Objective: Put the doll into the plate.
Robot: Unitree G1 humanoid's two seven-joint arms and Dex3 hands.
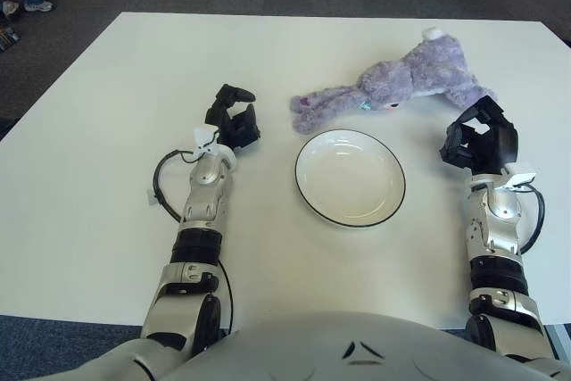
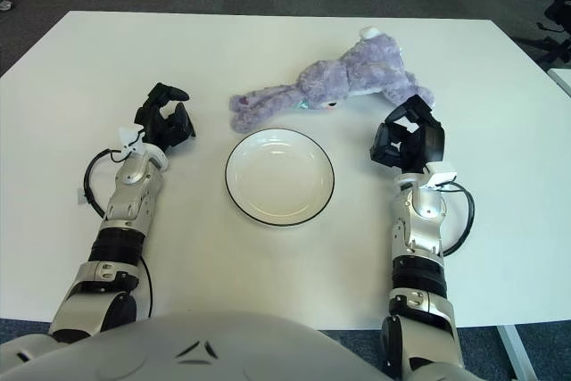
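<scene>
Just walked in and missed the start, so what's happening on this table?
Nothing is being held yet. The doll lies on the table just beyond the plate, which holds nothing. The right hand is beside the doll's near end, fingers curled around nothing. The left hand sits left of the plate, also curled.
</scene>
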